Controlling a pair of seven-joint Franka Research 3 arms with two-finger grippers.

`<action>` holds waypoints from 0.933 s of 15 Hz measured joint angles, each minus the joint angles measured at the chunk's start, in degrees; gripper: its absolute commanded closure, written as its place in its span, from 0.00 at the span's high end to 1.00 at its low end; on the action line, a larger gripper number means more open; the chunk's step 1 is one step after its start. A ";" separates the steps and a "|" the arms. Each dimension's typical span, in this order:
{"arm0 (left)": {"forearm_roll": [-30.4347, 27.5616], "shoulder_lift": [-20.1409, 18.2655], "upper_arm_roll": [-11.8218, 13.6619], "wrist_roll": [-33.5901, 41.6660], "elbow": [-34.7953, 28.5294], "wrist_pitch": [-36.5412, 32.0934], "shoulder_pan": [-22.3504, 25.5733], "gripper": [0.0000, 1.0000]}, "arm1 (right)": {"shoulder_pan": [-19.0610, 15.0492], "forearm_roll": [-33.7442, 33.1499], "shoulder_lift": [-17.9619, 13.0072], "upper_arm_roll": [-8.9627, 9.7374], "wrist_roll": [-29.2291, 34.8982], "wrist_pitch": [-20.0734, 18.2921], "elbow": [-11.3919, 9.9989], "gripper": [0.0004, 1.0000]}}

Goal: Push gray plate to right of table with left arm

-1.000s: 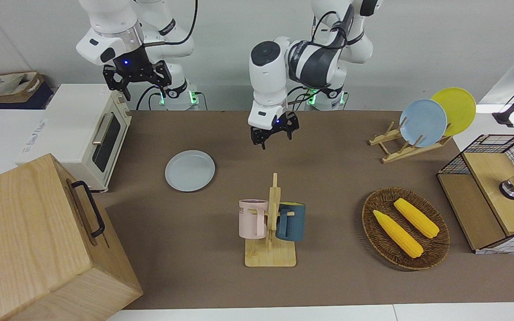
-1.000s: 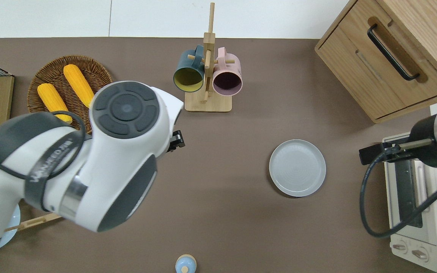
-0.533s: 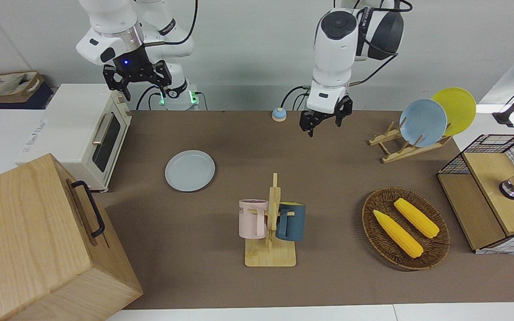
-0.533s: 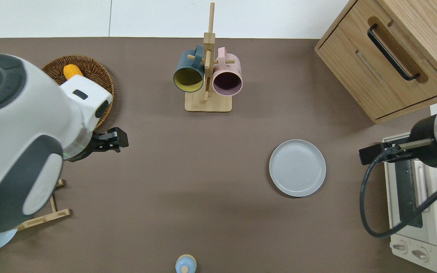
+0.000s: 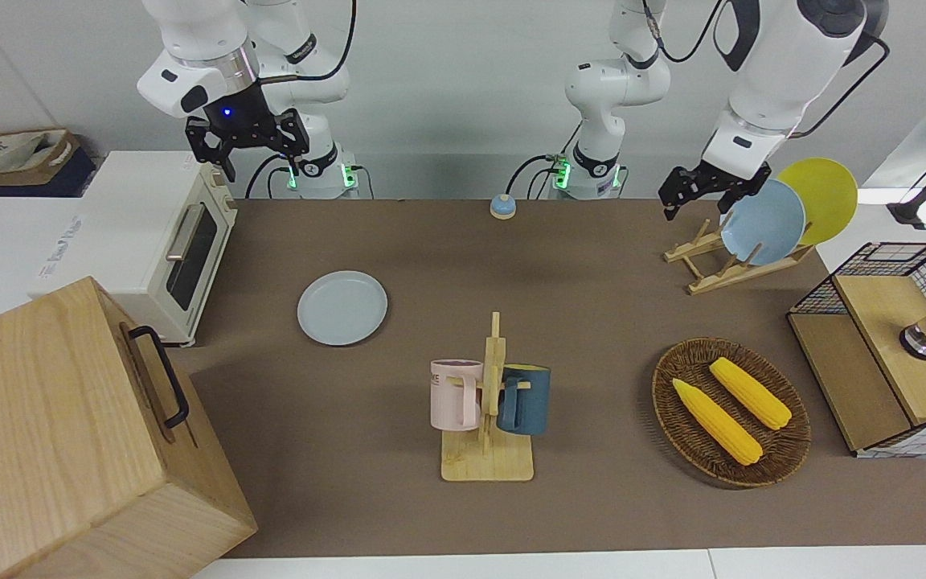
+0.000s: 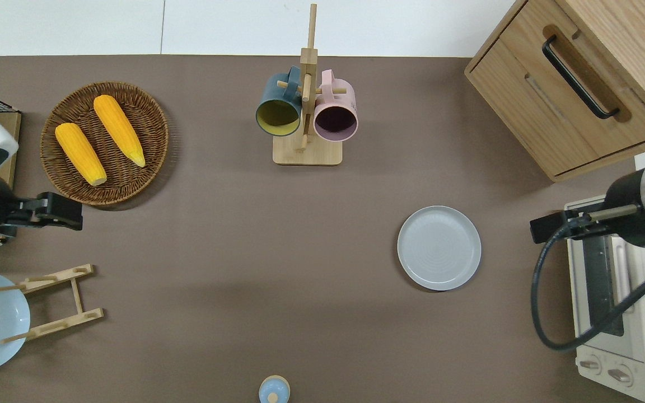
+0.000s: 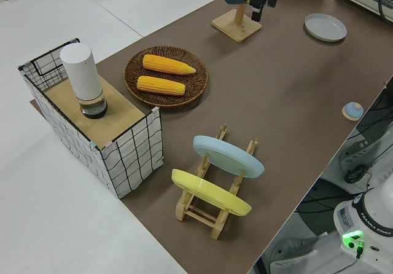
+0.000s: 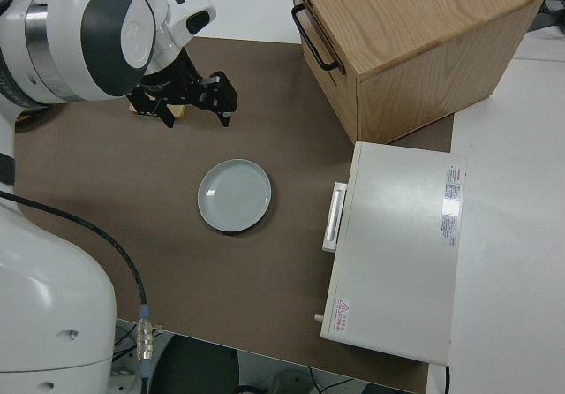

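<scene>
The gray plate (image 5: 342,308) lies flat on the brown table (image 5: 592,322), toward the right arm's end and close to the toaster oven; it also shows in the overhead view (image 6: 439,248) and the right side view (image 8: 234,195). My left gripper (image 5: 694,203) is up in the air, open and empty. In the overhead view it (image 6: 54,211) is over the table between the corn basket and the plate rack, a long way from the gray plate. My right arm is parked, with its gripper (image 5: 252,149) open.
A white toaster oven (image 5: 165,241) and a wooden cabinet (image 5: 69,434) stand at the right arm's end. A mug rack (image 5: 489,402) stands mid-table. A corn basket (image 5: 730,412), a plate rack with a sky-blue plate (image 5: 762,221) and a yellow plate (image 5: 825,193), and a wire crate (image 5: 889,346) stand at the left arm's end.
My left arm has swung from over the middle of the table to its own end, rising as it went. The gray plate and the right arm have not moved.
</scene>
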 measured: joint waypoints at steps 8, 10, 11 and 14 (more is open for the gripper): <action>-2.28 -2.45 -1.21 8.56 -4.60 2.80 6.14 1.00 | 0.00 0.00 0.00 0.00 0.00 0.00 0.00 0.98; -3.82 -4.82 -2.32 8.55 -8.45 5.47 5.96 1.00 | 0.00 0.00 0.00 0.00 0.00 0.00 0.00 0.98; -4.06 -5.77 -3.05 8.38 -9.55 5.87 5.56 1.00 | 0.00 0.00 0.00 0.00 0.00 0.00 0.00 0.98; -4.14 -7.73 -6.08 5.47 -10.85 6.15 4.41 1.00 | 0.00 0.00 0.00 0.00 0.00 0.00 0.00 0.98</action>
